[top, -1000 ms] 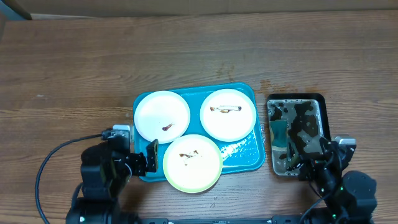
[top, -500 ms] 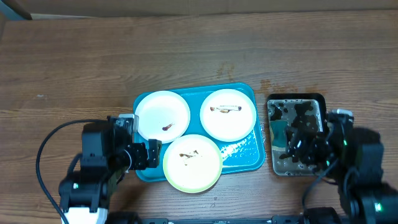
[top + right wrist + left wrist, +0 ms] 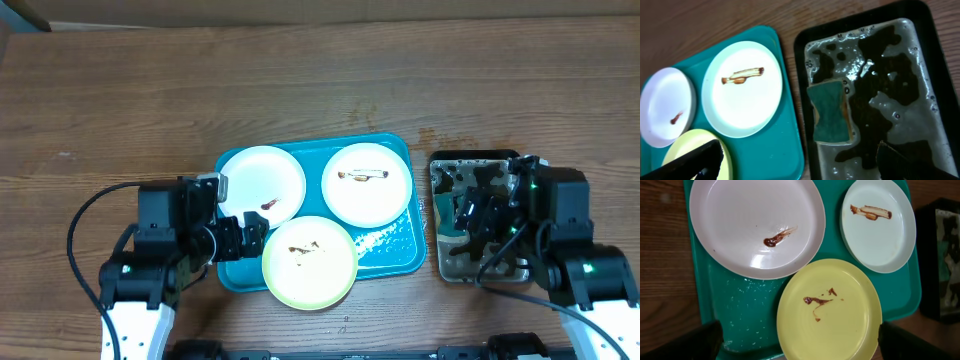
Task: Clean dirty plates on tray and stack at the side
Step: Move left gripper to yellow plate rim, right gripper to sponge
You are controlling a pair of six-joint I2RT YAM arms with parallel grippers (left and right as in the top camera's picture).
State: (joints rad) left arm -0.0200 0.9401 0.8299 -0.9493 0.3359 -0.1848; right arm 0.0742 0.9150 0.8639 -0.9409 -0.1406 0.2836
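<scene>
The turquoise tray (image 3: 396, 246) holds three smeared plates: a white one at the back left (image 3: 262, 187), a white one at the back right (image 3: 367, 182), and a yellow-green one (image 3: 309, 261) at the front, overhanging the tray's near rim. My left gripper (image 3: 243, 240) is open and empty at the tray's front left corner. In the left wrist view, its fingers (image 3: 690, 342) stand wide either side of the yellow-green plate (image 3: 830, 312). My right gripper (image 3: 472, 215) is open and empty above the black tray (image 3: 520, 165).
The black tray (image 3: 935, 75) holds murky, foamy water and a green sponge (image 3: 830, 112) on its left side. It stands just right of the turquoise tray (image 3: 790, 150). Bare wooden table lies behind and to the left of both trays.
The right gripper has moved slightly forward from the table's front edge. The left gripper still reaches the tray's front left corner and the right gripper hangs over the black tray. The plates have not moved.
</scene>
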